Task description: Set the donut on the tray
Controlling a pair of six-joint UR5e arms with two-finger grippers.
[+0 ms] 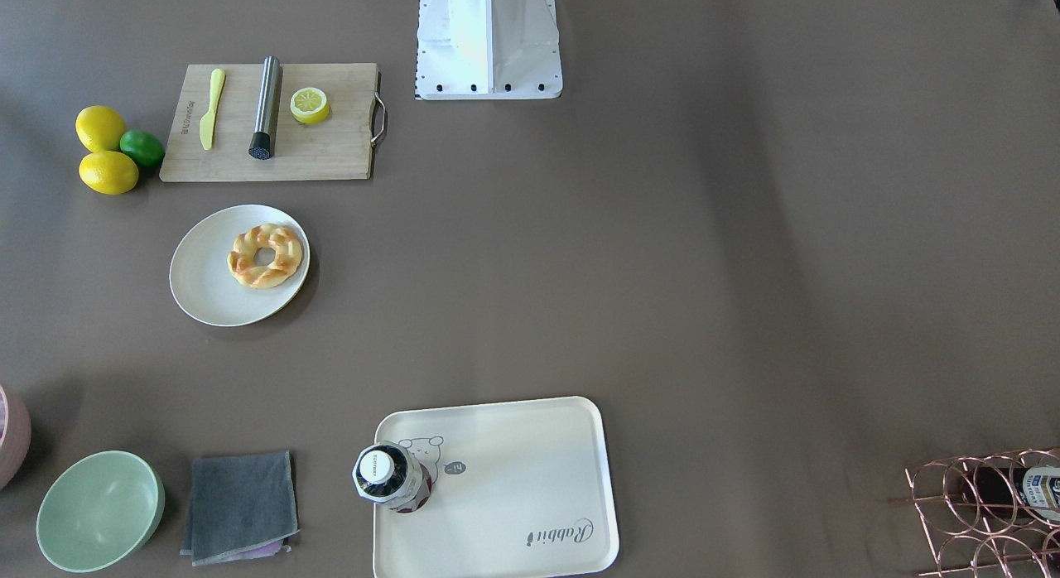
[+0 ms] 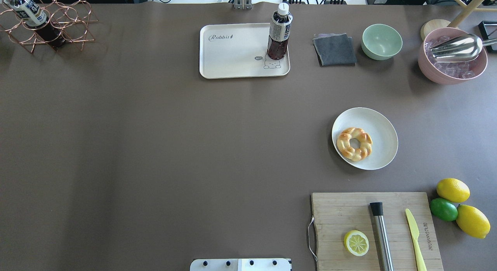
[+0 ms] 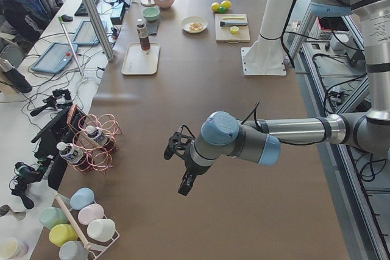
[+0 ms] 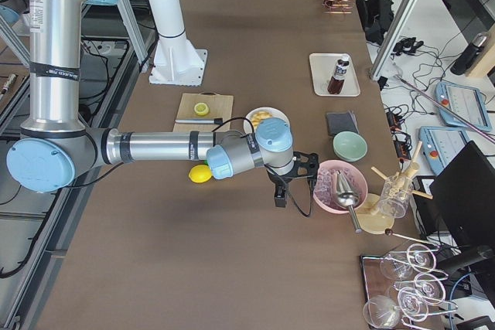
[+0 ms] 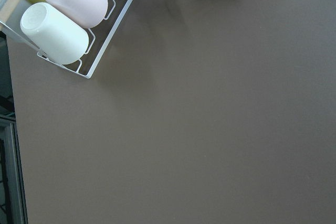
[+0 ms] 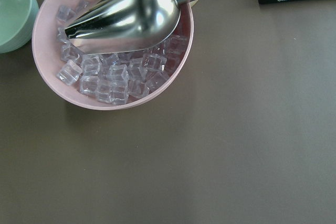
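The donut (image 1: 265,256), a golden-brown braided ring, lies on a round off-white plate (image 1: 207,288); it also shows in the overhead view (image 2: 354,143). The cream tray (image 1: 530,479) with the bear print and "Rabbit" script lies at the table's far side from the robot (image 2: 233,49), with a dark drink bottle (image 2: 278,32) standing on its corner. My left gripper (image 3: 177,168) hovers over bare table far from both. My right gripper (image 4: 292,181) hovers beside the pink ice bowl (image 4: 340,187). I cannot tell whether either gripper is open or shut.
A wooden cutting board (image 2: 341,212) holds a lemon half (image 2: 356,243), a steel muddler and a yellow knife. Two lemons and a lime (image 2: 443,209) lie beside it. A green bowl (image 2: 382,41), grey cloth (image 2: 334,49) and copper bottle rack (image 2: 46,26) stand along the far edge.
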